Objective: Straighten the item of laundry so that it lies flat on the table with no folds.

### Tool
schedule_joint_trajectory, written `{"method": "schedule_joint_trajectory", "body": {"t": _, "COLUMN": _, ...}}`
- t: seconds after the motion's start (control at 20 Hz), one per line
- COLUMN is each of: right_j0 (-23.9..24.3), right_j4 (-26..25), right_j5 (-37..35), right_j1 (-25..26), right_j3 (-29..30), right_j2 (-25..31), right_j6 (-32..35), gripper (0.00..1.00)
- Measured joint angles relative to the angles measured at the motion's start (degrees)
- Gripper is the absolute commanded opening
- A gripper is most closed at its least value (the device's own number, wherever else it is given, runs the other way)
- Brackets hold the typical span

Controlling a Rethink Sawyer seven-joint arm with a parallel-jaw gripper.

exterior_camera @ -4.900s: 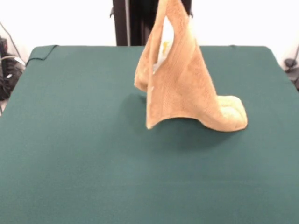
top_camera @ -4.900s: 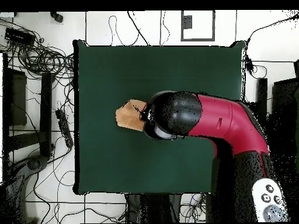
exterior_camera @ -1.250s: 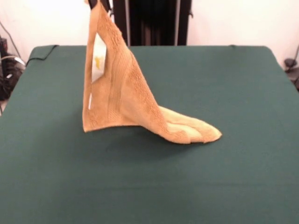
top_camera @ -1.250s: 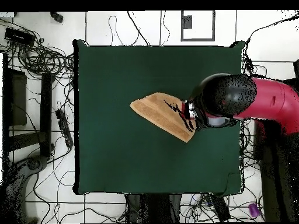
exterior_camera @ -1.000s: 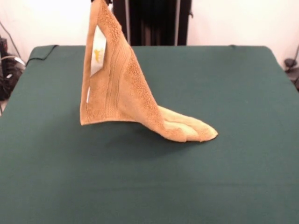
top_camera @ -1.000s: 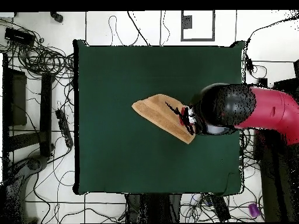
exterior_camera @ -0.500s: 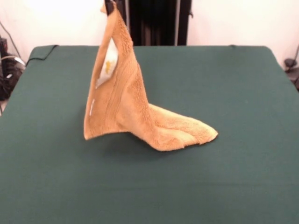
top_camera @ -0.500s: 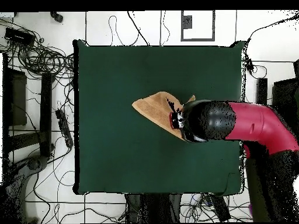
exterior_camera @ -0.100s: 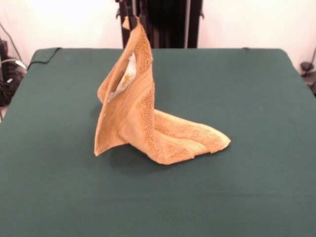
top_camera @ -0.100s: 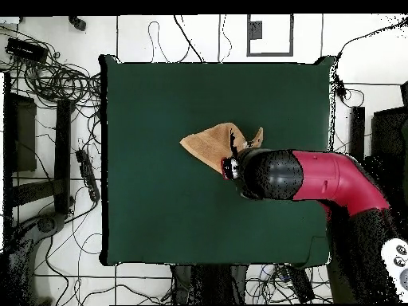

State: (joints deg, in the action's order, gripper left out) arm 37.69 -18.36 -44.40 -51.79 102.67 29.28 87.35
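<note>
I have the dark green table [exterior_camera @ -0.100s: 237, 197] filling almost the whole front view, its cloth bare across the bottom of the frame. Above that, just left of centre, the towel [exterior_camera @ -0.100s: 143, 123] stands as a tall tent. Its low part lies bunched on the cloth and tapers to a rounded point toward the right of the frame, with two soft ridges running along it. Left of that, a free corner hangs down with its tip at or just above the cloth, and a flat woven band runs up that edge. Higher up, the cloth folds over on itself and a small white label [exterior_camera @ -0.100s: 126, 76] shows inside the fold. The peak sits at the upper middle of the frame, where the gripper [exterior_camera @ -0.100s: 132, 19] pinches the towel's top corner; I can see only the dark tips at the top edge, clamped on the fabric. Behind it a black column rises against a pale wall.

In the overhead view the towel [top_camera @ -0.100s: 215, 143] lies near the middle of the table [top_camera @ -0.100s: 159, 103], and the red and black arm [top_camera @ -0.100s: 319, 179] reaches in from the lower right, its head covering the towel's near side.
</note>
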Motion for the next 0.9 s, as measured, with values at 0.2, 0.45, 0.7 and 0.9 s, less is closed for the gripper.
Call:
{"method": "schedule_joint_trajectory", "body": {"t": 0.2, "right_j0": -0.1, "right_j4": 0.0, "right_j5": 3.1, "right_j1": 0.1, "right_j3": 2.0, "right_j2": 0.0, "right_j6": 0.0, "gripper": 0.00}}
{"method": "schedule_joint_trajectory", "body": {"t": 0.45, "right_j0": -0.2, "right_j4": 0.0, "right_j5": 5.7, "right_j1": 0.2, "right_j3": 3.7, "right_j2": -0.1, "right_j6": 0.0, "gripper": 0.00}}
{"method": "schedule_joint_trajectory", "body": {"t": 0.7, "right_j0": 0.4, "right_j4": 0.1, "right_j5": 6.1, "right_j1": 0.3, "right_j3": 4.3, "right_j2": -0.1, "right_j6": 0.0, "gripper": 0.00}}
{"method": "schedule_joint_trajectory", "body": {"t": 0.9, "right_j0": 1.1, "right_j4": 0.1, "right_j5": 6.1, "right_j1": 0.3, "right_j3": 4.3, "right_j2": -0.1, "right_j6": 0.0, "gripper": 0.00}}
